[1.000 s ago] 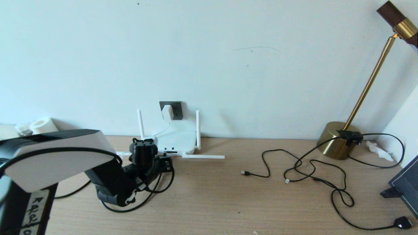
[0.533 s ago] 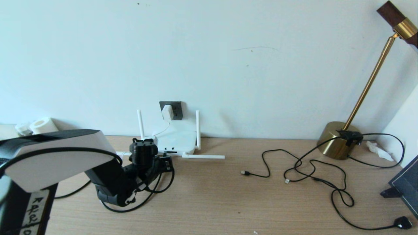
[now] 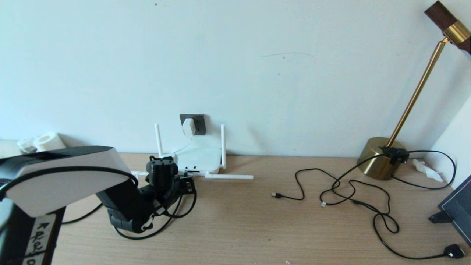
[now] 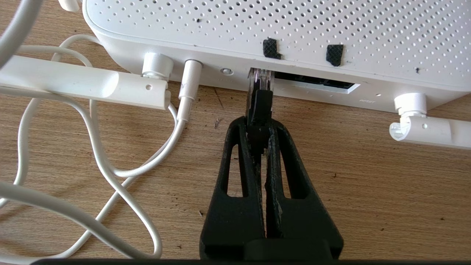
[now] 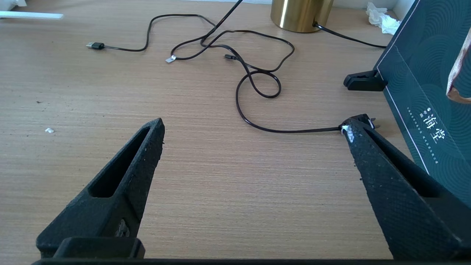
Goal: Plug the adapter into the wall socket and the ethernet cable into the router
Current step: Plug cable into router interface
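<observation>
The white adapter [image 3: 188, 127] sits plugged into the dark grey wall socket [image 3: 199, 123] above the router [image 3: 197, 159]. My left gripper [image 4: 258, 127] is shut on the ethernet cable's black connector [image 4: 260, 103], whose clear tip is in the leftmost dark port on the router's [image 4: 279, 33] front. In the head view the left gripper [image 3: 186, 183] is just in front of the router, with the black ethernet cable [image 3: 173, 215] looping under the wrist. My right gripper [image 5: 254, 125] hangs open over bare desk, out of the head view.
A brass lamp [image 3: 382, 158] stands at the back right, thin black cables [image 3: 353, 195] sprawl across the desk, and a black plug [image 3: 454, 251] lies near the right front. A dark box [image 5: 427, 92] stands at the right edge. White cord loops [image 4: 95, 154] lie beside the router.
</observation>
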Motion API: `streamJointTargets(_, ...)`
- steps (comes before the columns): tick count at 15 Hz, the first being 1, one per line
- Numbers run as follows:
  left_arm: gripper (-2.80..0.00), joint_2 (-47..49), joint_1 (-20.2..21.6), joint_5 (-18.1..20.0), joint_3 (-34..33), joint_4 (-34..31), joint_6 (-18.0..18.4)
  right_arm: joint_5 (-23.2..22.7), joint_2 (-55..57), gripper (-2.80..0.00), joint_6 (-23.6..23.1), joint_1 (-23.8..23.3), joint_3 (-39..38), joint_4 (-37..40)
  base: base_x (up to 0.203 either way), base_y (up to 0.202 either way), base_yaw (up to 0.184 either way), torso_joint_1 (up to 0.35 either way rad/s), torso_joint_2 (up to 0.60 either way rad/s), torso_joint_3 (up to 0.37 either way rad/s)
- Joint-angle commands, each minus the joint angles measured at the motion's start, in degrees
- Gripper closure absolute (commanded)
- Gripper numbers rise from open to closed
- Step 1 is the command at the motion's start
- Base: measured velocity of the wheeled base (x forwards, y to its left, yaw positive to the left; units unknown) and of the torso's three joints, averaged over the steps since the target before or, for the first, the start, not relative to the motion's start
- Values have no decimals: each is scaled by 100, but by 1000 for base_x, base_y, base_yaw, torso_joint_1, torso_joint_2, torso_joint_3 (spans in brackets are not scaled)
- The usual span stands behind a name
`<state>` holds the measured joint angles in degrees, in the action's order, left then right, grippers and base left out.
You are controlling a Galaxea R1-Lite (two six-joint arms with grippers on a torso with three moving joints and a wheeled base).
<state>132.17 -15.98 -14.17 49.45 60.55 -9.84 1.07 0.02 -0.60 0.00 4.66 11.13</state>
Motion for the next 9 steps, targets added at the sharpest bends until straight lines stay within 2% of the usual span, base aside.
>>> streamJointTargets(1, 0, 2, -10, -7, 4, 27, -1, -2, -2, -280, -2, 0, 0, 7, 0, 0, 0, 0, 0, 0)
streamJointTargets(9, 0, -25, -28, -25, -29, 27, -9, -2, -2, -280, -2, 0, 0, 3, 0, 0, 0, 0, 0, 0)
